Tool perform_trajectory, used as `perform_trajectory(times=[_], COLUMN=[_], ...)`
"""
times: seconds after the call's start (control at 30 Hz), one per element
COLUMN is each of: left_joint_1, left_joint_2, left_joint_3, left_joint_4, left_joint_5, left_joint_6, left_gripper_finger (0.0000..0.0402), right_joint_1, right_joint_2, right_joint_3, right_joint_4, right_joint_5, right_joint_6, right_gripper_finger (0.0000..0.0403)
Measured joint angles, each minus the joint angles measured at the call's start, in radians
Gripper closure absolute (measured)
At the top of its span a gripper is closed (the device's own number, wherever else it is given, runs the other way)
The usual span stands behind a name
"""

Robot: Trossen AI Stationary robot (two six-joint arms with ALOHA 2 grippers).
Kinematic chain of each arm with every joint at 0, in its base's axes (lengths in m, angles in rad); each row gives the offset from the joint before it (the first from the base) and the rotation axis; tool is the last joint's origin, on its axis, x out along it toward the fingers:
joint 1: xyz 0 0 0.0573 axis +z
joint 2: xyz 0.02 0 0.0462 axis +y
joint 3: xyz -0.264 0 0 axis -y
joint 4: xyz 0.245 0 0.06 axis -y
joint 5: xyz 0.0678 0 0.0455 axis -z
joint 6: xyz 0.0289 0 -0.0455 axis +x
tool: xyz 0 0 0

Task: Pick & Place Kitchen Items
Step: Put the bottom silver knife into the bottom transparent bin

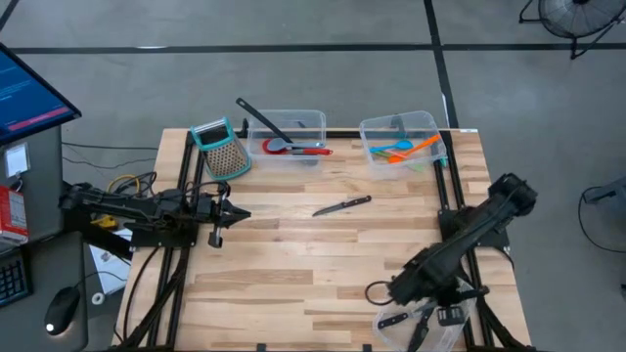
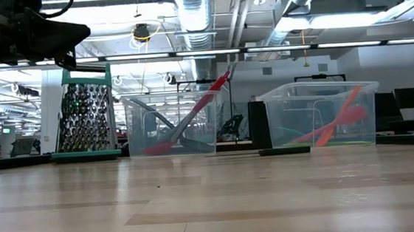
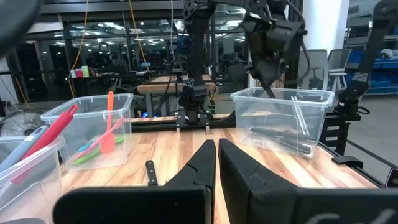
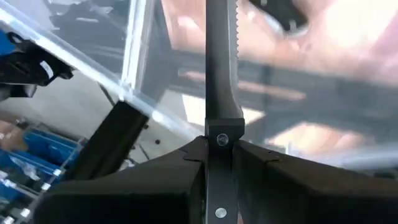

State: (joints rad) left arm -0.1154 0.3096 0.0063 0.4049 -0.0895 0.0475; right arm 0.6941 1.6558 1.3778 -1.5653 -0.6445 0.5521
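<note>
Fingers of the right gripper clench a black-handled knife by its handle, serrated blade pointing away, over the near-right bin at the desk edge, where more knives lie. Left gripper waits high over the desk's left side, fingers pressed together, empty. Another knife lies mid-desk. Far bins hold a red spatula and coloured utensils; a grater stands beside them.

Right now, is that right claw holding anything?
Yes. The right claw is shut on a serrated knife, its fingers pressed against the black handle, above a clear bin.
</note>
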Motion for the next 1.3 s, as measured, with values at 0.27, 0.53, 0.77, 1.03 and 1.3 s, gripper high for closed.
perform_trajectory(times=[0.27, 0.53, 0.77, 1.03, 1.3], left_joint_1=[0.0, 0.0, 0.0, 0.0, 0.0], left_joint_2=[0.0, 0.0, 0.0, 0.0, 0.0], left_joint_3=[0.0, 0.0, 0.0, 0.0, 0.0], left_joint_4=[0.0, 0.0, 0.0, 0.0, 0.001], left_joint_5=[0.0, 0.0, 0.0, 0.0, 0.0], left_joint_6=[0.015, 0.024, 0.024, 0.024, 0.023], left_gripper_finger=[0.0398, 0.0398, 0.0398, 0.0398, 0.0398], right_joint_1=[-0.039, -0.026, -0.006, -0.007, 0.007], right_joint_2=[0.131, 0.195, 0.22, 0.221, 0.219], right_joint_3=[0.069, 0.071, 0.065, 0.066, 0.067], right_joint_4=[-0.001, 0.003, 0.072, 0.077, 0.074], right_joint_5=[0.077, 0.11, 0.162, 0.187, 0.205], right_joint_6=[-0.089, -0.11, -0.091, -0.091, -0.071], right_gripper_finger=[0.0369, 0.0369, 0.0369, 0.0355, 0.0333])
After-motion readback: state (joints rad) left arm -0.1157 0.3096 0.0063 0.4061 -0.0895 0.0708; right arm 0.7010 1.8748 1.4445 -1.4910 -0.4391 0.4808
